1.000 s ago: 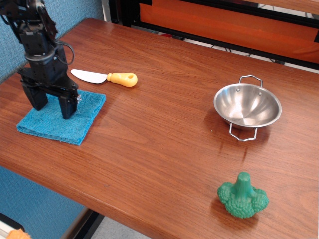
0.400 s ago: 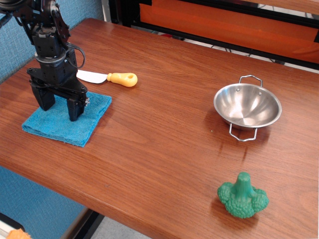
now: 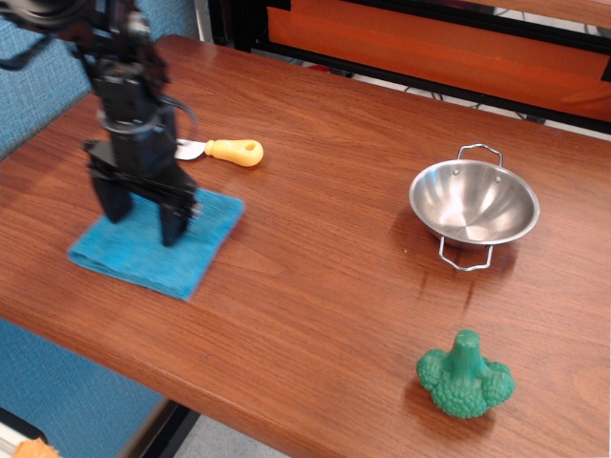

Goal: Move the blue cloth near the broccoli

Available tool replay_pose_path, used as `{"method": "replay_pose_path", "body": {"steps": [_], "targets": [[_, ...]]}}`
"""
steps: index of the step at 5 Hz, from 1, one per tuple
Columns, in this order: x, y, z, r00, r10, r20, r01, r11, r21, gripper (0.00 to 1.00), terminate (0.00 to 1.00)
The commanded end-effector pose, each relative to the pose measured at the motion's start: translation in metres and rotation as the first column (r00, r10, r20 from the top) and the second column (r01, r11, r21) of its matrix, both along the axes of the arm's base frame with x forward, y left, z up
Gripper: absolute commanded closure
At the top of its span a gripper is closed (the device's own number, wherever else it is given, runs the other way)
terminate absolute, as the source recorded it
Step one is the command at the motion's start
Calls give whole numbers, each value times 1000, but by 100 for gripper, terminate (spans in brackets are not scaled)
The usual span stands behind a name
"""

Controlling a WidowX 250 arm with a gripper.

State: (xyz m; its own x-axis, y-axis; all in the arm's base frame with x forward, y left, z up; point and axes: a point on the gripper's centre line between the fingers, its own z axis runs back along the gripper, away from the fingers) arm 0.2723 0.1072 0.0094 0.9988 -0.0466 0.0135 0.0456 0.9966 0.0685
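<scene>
The blue cloth (image 3: pixel 143 253) lies flat on the wooden table (image 3: pixel 315 267) at the left. My gripper (image 3: pixel 143 224) stands upright on it, its two black fingers (image 3: pixel 173 221) spread apart with their tips down on the towel. No fold of cloth shows between them. The broccoli (image 3: pixel 465 378) lies at the front right, stem up, far from the cloth and the gripper.
A knife with a yellow handle (image 3: pixel 233 151) lies just behind the gripper, its blade partly hidden by it. A steel bowl (image 3: pixel 474 203) with wire handles stands at the right, behind the broccoli. The table's front edge runs close below the cloth.
The gripper has moved right and a little toward the front edge. The blue cloth has slid along the table with it. The knife, bowl and broccoli have not moved.
</scene>
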Motion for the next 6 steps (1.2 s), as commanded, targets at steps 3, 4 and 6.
{"method": "replay_pose_path", "body": {"steps": [3, 4, 6], "targets": [[0, -112, 1, 991, -134, 3, 134, 991, -30, 0, 0], [-1, -126, 6, 989, -147, 11, 147, 988, -42, 0, 0], [7, -125, 24, 992, -121, 42, 122, 992, -42, 0, 0]]}}
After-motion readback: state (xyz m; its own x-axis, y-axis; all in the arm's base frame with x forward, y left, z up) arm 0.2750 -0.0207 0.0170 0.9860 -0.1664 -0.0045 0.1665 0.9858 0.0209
